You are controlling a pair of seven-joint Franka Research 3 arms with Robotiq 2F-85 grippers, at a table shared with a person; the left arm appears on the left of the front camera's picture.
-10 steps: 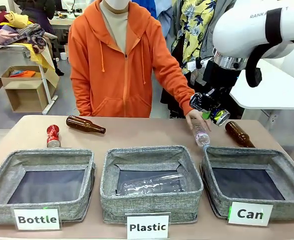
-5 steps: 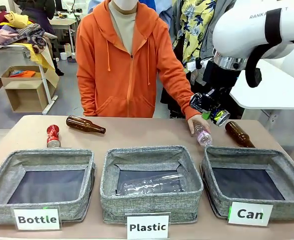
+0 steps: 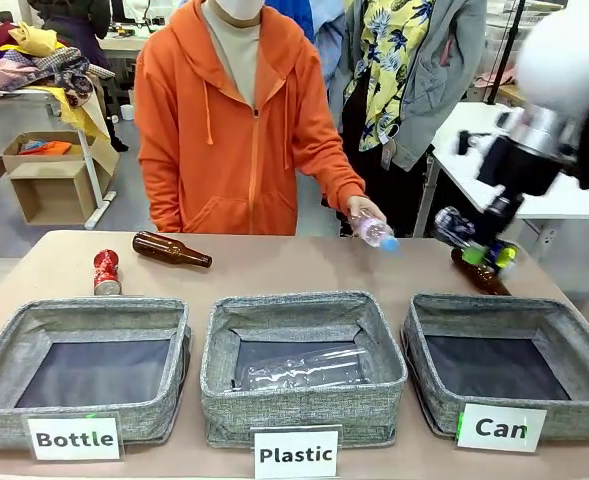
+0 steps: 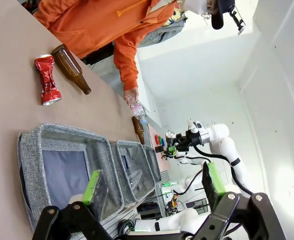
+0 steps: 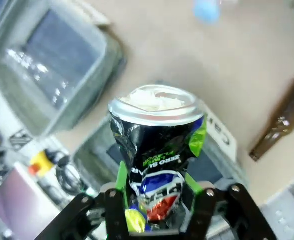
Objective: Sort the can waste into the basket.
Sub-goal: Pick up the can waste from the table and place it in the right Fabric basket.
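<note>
While the right gripper was clamped on the black can in the air above the far rim of the "Can" basket, beside a brown bottle, an early release risked dropping it onto the tabletop outside.

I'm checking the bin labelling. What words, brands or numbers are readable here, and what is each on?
"Bottle": white label on the left basket.
"Plastic": white label on the middle basket.
"Can": white label on the right basket.
"ZERO SU", then cut off: black crushed can in the right gripper; its smaller print is too blurred.
Red can: print too small to read.
</note>
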